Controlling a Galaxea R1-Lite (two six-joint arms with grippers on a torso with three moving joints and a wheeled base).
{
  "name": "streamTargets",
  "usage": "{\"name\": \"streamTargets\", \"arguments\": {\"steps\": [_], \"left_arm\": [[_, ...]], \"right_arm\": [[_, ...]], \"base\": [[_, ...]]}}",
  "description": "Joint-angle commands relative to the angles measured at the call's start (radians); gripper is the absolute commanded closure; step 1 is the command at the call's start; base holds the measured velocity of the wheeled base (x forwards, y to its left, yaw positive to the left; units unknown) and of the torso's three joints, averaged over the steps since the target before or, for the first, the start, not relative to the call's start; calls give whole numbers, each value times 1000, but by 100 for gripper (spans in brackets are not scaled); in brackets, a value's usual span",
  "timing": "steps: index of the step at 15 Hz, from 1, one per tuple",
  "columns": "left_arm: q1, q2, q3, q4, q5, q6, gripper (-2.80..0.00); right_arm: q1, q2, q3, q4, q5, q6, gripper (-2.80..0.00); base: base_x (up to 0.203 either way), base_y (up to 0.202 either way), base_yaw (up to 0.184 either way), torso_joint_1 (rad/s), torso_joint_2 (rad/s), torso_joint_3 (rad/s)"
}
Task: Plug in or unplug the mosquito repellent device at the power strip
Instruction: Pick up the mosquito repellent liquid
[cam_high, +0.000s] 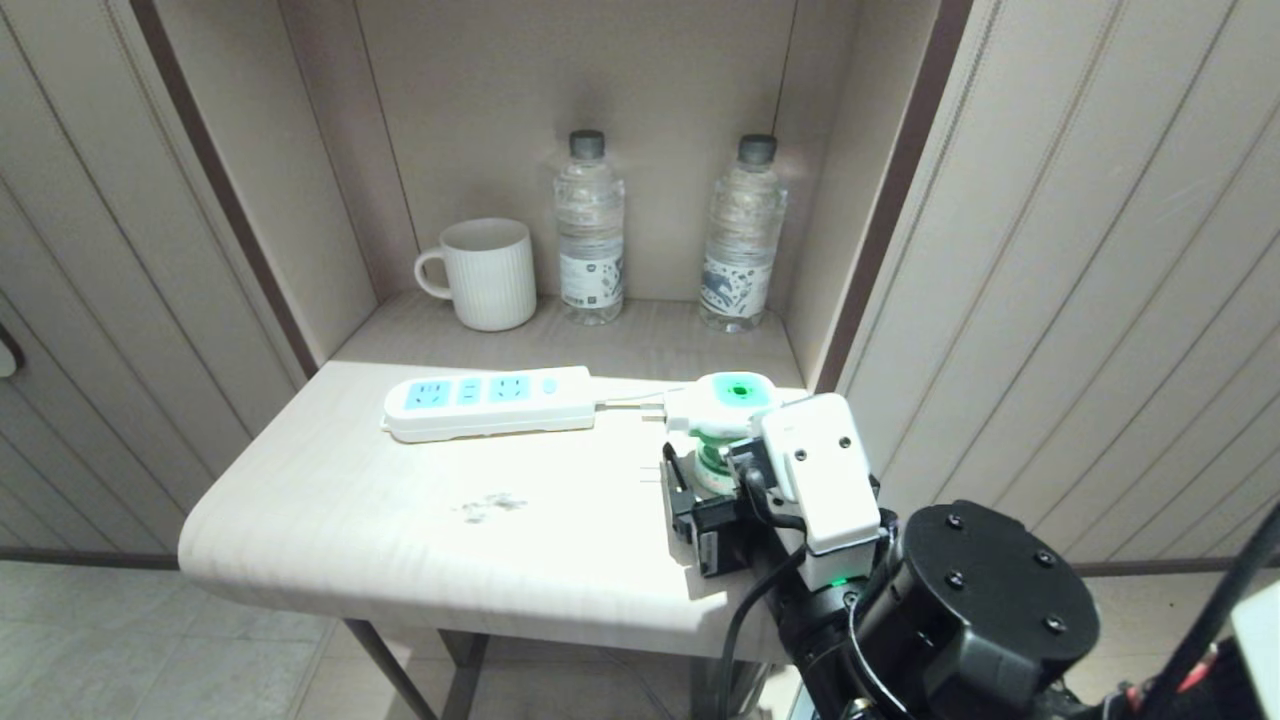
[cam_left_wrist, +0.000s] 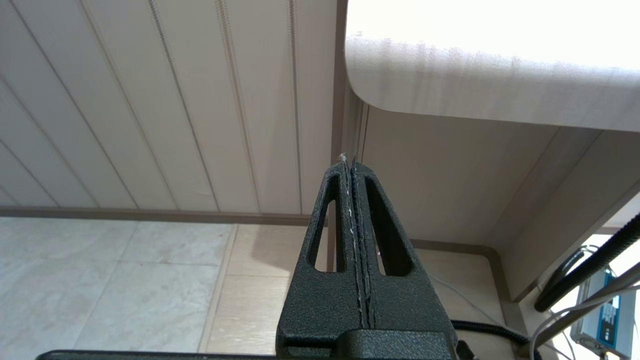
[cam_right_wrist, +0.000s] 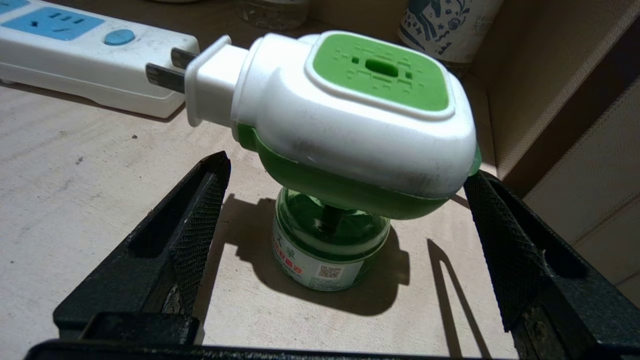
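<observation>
Right gripper (cam_right_wrist: 345, 220): spreading wide around the mosquito repellent device (cam_right_wrist: 345, 115), not gripping.
Device: standing upright, prongs aiming left toward the power strip (cam_high: 490, 402), unplugged.
Left gripper (cam_left_wrist: 353, 165): pinched closed, idling low.

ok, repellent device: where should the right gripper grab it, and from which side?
Grip the mosquito repellent device by its white head, one finger on each flank, coming from the front. It stands upright, prongs level toward the power strip; the open right gripper already straddles it.

Hard overhead light blows out the pale wooden tabletop (cam_high: 330, 520) toward six o'clock, casting crisp dark shadows beneath the sharply focused green-and-white plastic repellent device (cam_right_wrist: 345, 130).
</observation>
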Motion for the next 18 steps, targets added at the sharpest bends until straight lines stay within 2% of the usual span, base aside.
{"name": "streamTargets", "arguments": {"steps": [1,11,14,18], "left_arm": [[0,1,0,0,0,0,0],[0,1,0,0,0,0,0],[0,1,0,0,0,0,0],[0,1,0,0,0,0,0]], "right_arm": [[-2,-28,-2,-11,7,1,-280],[58,-81,61,-11,9,30,-280],[108,-109,110,-11,2,36,-280],[113,-157,211,-16,3,65,-280]], "base": [[0,0,0,0,0,0],[0,0,0,0,0,0],[0,0,0,0,0,0],[0,0,0,0,0,0]]}}
